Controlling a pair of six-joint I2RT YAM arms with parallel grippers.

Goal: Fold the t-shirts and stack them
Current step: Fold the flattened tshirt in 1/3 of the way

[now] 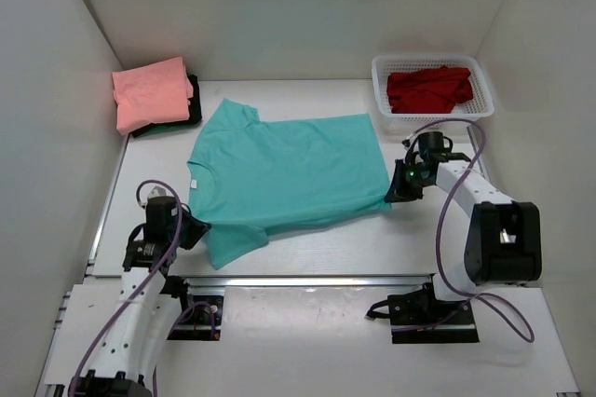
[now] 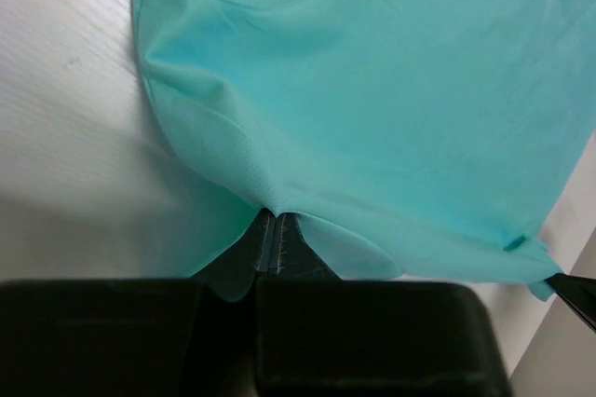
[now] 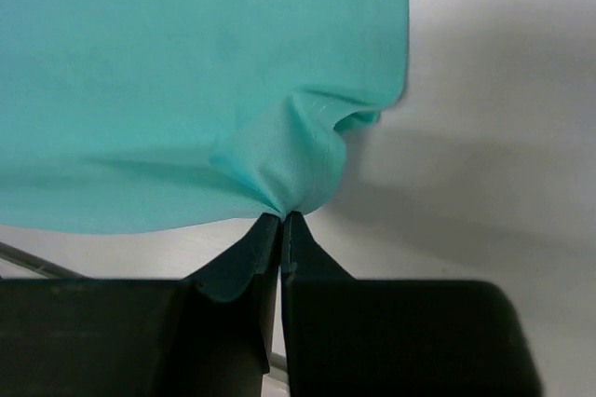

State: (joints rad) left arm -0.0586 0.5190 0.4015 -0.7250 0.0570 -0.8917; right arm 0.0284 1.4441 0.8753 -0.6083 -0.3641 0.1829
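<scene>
Teal t-shirt (image 1: 289, 173) lies spread flat on the white surface (image 1: 372, 248), gripped at two points along its near edge. The left jaws are pressed together on the near sleeve, with a small fold of cloth bunched right at their tips. From there the shirt fans out ahead and to the right of them, and the ribbed collar shows just beyond. The right jaws are likewise clamped on the near corner of the bottom hem, where the cloth puckers into a little peak at their tips. The rest of the shirt spreads ahead and to the left of these jaws, with bare surface to their right.

Farther off, well beyond the left jaws and just beside the teal shirt's far sleeve, a folded salmon pink t-shirt (image 1: 151, 91) sits on a very dark t-shirt (image 1: 175, 120), whose edge shows underneath. Beyond the right jaws, a white mesh basket (image 1: 485, 89) holds a crumpled red t-shirt (image 1: 428, 88), apart from the teal shirt's far hem corner.
</scene>
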